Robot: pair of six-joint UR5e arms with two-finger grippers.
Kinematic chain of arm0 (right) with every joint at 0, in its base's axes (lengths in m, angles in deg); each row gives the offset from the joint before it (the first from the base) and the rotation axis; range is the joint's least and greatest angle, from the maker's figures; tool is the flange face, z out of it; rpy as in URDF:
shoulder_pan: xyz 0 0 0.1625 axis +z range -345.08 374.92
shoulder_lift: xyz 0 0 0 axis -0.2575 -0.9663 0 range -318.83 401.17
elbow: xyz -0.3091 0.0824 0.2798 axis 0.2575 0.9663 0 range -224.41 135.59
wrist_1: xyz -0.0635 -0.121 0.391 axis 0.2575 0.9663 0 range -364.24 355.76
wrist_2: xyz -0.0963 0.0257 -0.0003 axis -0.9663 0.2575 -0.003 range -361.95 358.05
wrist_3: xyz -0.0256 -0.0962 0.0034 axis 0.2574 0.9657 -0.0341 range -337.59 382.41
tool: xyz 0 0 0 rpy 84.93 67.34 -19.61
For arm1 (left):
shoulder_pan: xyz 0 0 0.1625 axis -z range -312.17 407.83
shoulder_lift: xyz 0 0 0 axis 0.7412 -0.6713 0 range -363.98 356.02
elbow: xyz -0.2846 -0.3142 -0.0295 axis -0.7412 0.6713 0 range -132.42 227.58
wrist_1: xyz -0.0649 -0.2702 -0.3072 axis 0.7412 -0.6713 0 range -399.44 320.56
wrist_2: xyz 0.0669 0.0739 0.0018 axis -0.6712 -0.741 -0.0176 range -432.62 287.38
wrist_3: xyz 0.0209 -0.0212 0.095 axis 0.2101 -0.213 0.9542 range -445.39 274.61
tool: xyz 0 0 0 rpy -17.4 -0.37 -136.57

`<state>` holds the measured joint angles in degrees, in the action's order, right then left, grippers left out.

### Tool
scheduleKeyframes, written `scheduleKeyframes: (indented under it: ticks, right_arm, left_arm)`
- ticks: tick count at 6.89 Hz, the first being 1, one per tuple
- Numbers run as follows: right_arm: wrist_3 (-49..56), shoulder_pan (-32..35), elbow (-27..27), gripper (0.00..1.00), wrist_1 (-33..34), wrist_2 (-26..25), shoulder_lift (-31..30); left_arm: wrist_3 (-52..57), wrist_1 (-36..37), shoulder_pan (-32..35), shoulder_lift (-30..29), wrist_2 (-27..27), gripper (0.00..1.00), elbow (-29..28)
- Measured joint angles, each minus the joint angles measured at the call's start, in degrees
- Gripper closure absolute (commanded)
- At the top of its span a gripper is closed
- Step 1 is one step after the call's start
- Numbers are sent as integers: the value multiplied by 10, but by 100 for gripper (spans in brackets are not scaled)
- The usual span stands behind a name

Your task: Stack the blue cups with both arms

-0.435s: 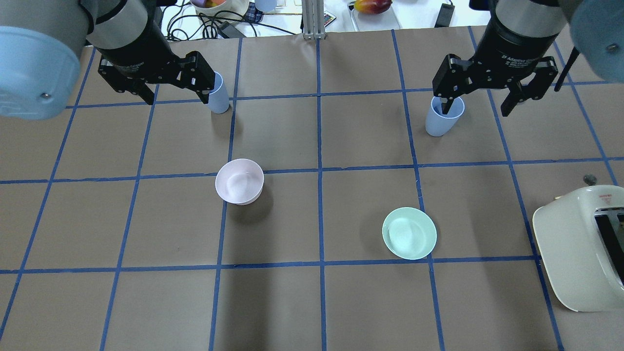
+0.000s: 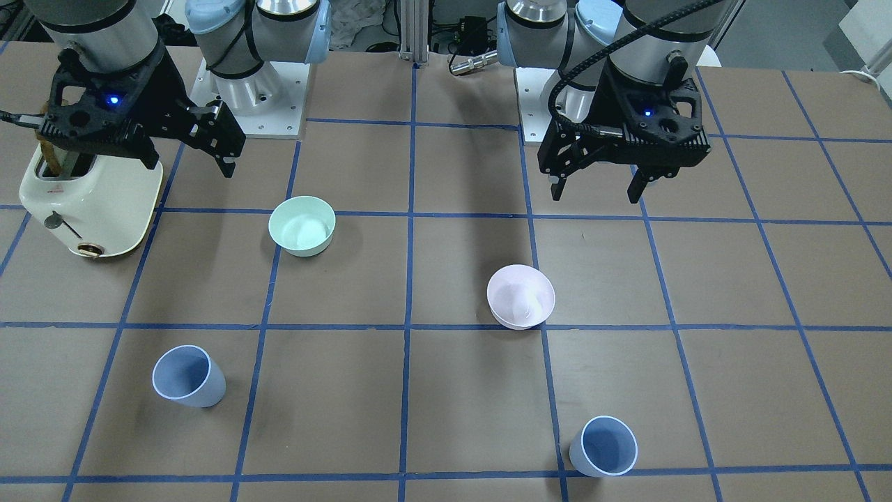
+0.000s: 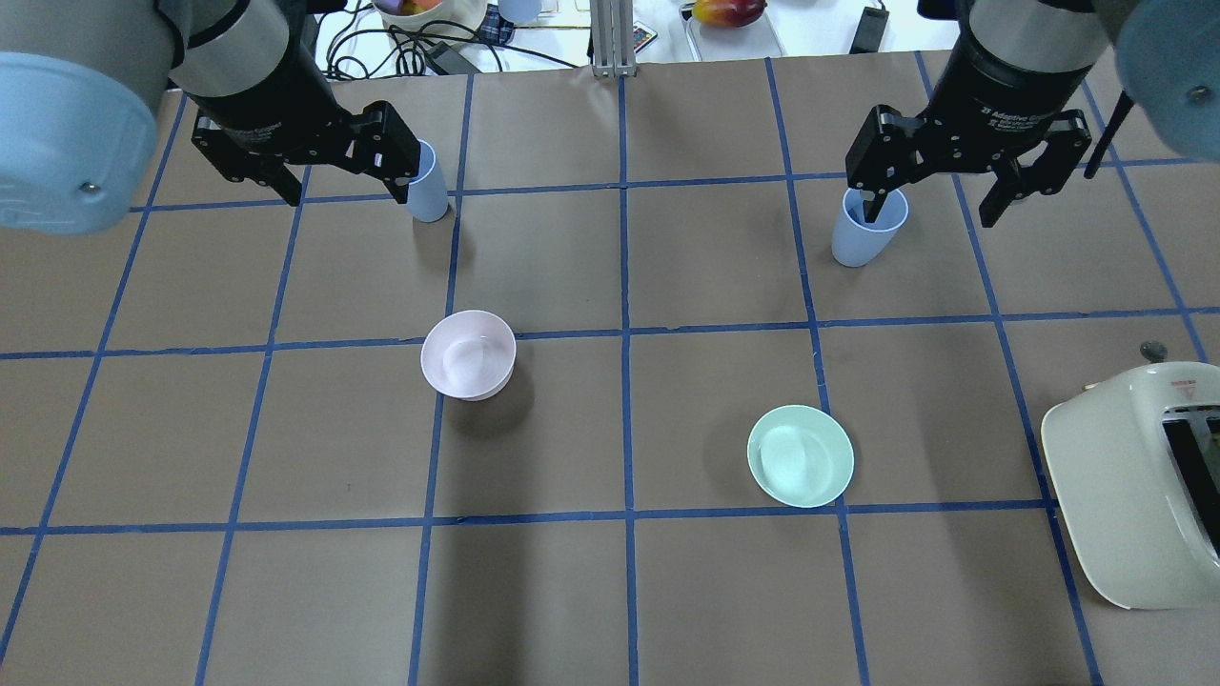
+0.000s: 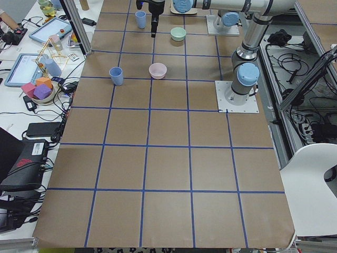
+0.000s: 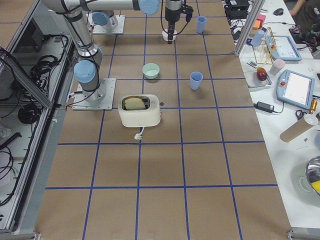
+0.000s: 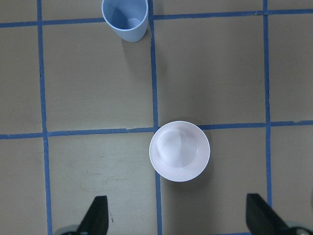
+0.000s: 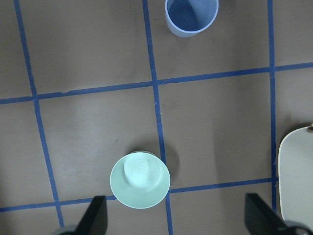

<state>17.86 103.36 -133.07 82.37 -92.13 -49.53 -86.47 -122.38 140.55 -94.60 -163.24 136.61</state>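
Two blue cups stand upright on the far half of the table. The left cup shows at the top of the left wrist view. The right cup shows at the top of the right wrist view. My left gripper hangs open and empty high above the table, short of its cup. My right gripper is also open, empty and high, short of its cup.
A pale pink bowl sits below my left gripper. A mint-green bowl sits below my right gripper. A cream toaster stands at the right edge. Cluttered benches lie beyond the far edge.
Neither gripper has moved. The cups and bowls have not moved.
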Motion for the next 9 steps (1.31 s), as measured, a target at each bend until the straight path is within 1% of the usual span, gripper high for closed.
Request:
scheduleKeyframes:
  ticks: [3, 6, 7, 9]
  right_arm:
    - [0, 0, 0, 0, 1, 0, 1]
    - [0, 0, 4, 0, 2, 0, 1]
    - [0, 0, 5, 0, 5, 0, 2]
    - [1, -5, 6, 0, 14, 0, 13]
  left_arm:
    - [1, 0, 1, -1, 0, 0, 4]
    - [9, 7, 1, -27, 1, 0, -9]
    - [11, 10, 0, -54, 1, 0, -35]
    - [55, 14, -1, -159, 1, 0, -135]
